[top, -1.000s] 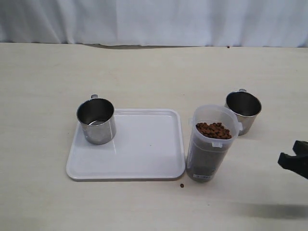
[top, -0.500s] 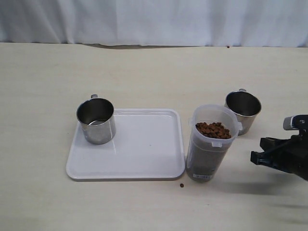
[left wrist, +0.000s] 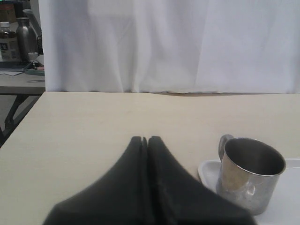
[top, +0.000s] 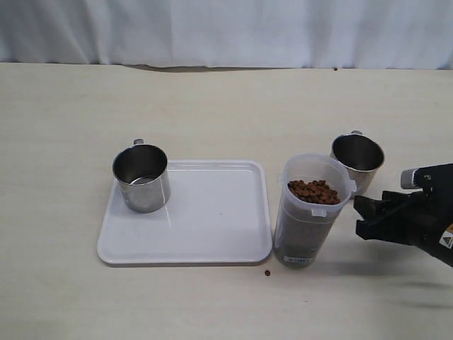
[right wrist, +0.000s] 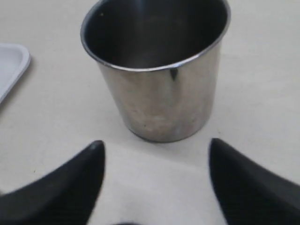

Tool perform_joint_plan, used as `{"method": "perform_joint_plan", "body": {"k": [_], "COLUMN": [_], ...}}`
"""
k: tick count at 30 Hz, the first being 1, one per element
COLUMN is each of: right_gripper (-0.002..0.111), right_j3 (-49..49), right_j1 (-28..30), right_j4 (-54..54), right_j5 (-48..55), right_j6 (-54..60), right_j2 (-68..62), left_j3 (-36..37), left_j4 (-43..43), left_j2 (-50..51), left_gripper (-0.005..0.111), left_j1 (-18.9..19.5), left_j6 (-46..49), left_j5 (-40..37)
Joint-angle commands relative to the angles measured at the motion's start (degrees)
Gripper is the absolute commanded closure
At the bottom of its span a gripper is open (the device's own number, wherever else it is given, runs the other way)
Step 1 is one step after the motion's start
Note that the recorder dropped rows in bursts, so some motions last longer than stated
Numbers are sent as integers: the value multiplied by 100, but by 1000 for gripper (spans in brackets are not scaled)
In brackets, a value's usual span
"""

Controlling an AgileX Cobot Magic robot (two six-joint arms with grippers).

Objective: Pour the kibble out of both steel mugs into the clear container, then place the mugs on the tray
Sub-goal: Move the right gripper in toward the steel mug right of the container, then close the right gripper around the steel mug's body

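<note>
Bench (top: 71, 106), pale and wide, white curtain (top: 226, 28) along its far edge. The tray (top: 212, 234) lies flat toward the near edge on the left-arm side, mostly bare. The clear container (top: 311, 212) stands upright on the bench just beside the tray's right-arm-side edge, apart from it by a sliver or touching, can't tell. The first steel mug (top: 141, 177) is upright on the tray, in the corner toward the curtain on the left-arm side, handle toward the curtain; the left wrist view shows its inside (left wrist: 251, 161) with no pellets visible, so that one reads as poured and placed. The second steel mug (top: 357, 161) is upright on the bench, just beyond the container toward the curtain and the right-arm side, off the tray; the right wrist view looks into it (right wrist: 154, 70) and it looks empty too, so both pours look done. The right gripper (top: 359, 216) is low over the bench, near that mug and just beside the container, fingers spread apart with nothing between them, mug centred ahead in the right wrist view (right wrist: 155, 145) but not touched. The left gripper (left wrist: 143, 139) shows only in its own wrist view, fingers pressed together on nothing, off the tray. Kibble (top: 313, 192) fills the container most of the way up. One stray pellet (top: 267, 273) sits on the bench by the tray's near corner. What looks left: grasp the second mug and move it to the tray.
</note>
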State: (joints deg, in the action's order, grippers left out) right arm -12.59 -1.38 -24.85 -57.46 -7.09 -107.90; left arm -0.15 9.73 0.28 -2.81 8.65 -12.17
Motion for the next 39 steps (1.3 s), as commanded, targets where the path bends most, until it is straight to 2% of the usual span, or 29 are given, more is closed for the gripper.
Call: {"method": "perform_joint_plan", "body": {"k": [1,3,5,15,22,32,35,39], "right_gripper": [33,26,24,24,24,25,29,49], "right_j3": [-124,-223,-334,-676,-1029,-1607,-1607,-1607], "right_j1": [-5,-5,-5,-5,-5,-5,-5,-5], "right_j4": [-96,-110,-110,-152,-176,-709,-709,-709], "right_j5": [-107,-107,-107,-174,-1249,-1250,-1250,-1250], "right_j6": [-13,-13,-13,-13,-13,-530,-530,-530], "right_j2": [-17,-17,-17,-227,-1110,-1451,-1451,-1451], "left_j3": [15,15,15,15,15,15,15,15], "left_j4": [-19,-19,-19,-19,-19,-19,-19,-19], "left_j2": [-28,-28,-28,-28,-28,-28,-28,-28], "left_gripper": [107,107,107,107,107,107,107,107], "left_j1": [-49,-49,-49,-49,-49,-49,-49,-49], "left_j6": [17,17,17,27,27,27,27,27], "left_j5": [57,57,57,95,95,95,95,95]}}
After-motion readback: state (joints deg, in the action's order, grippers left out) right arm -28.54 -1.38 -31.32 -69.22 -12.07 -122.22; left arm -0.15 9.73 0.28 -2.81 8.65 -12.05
